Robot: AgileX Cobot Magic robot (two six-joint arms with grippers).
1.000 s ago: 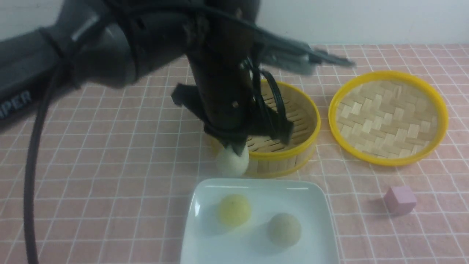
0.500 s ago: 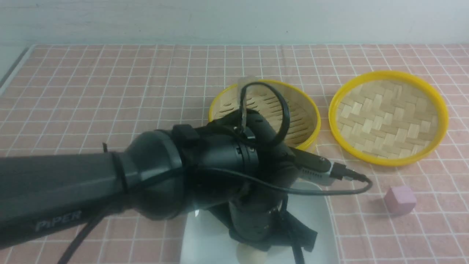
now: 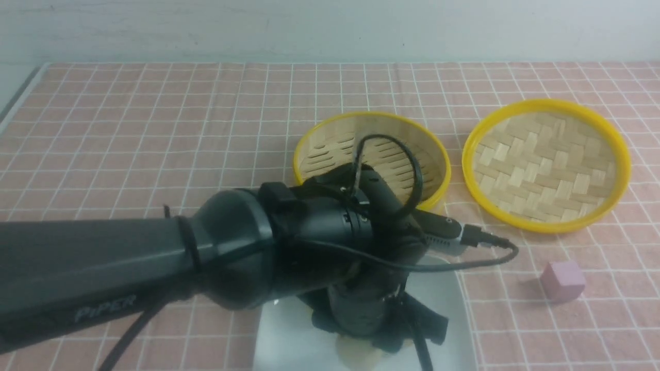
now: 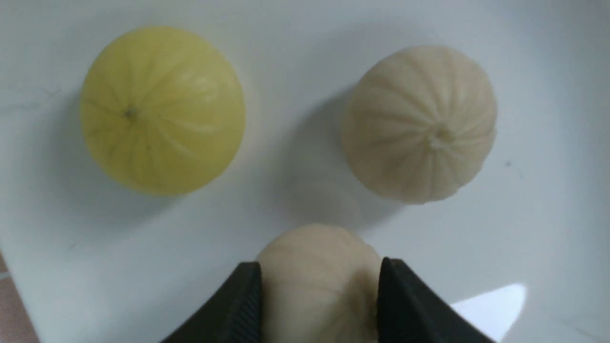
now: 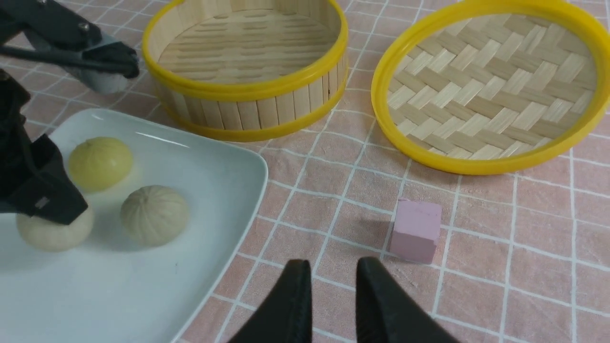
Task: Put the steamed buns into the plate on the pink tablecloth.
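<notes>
Three steamed buns lie in the white square plate [image 5: 143, 295] on the pink tablecloth [image 3: 154, 129]. A yellowish bun [image 4: 162, 109] and a pale bun [image 4: 419, 124] sit side by side. The third, pale bun [image 4: 319, 295] rests on the plate between the spread black fingers of my left gripper [image 4: 320, 269], which stands open around it. In the front view my left arm covers most of the plate [image 3: 448, 309], and only the edge of that bun [image 3: 356, 355] shows. My right gripper [image 5: 333, 267] hovers over the cloth beside the plate, its fingers a narrow gap apart and empty.
A yellow-rimmed bamboo steamer [image 3: 438, 154] stands empty just behind the plate. Its woven lid [image 3: 546, 165] lies to the right. A small pink cube [image 3: 562, 281] sits on the cloth right of the plate, close to my right gripper.
My left arm swung from above the steamer's front edge down over the plate with the pale bun. Its fingers have spread, and the bun now rests on the plate.
</notes>
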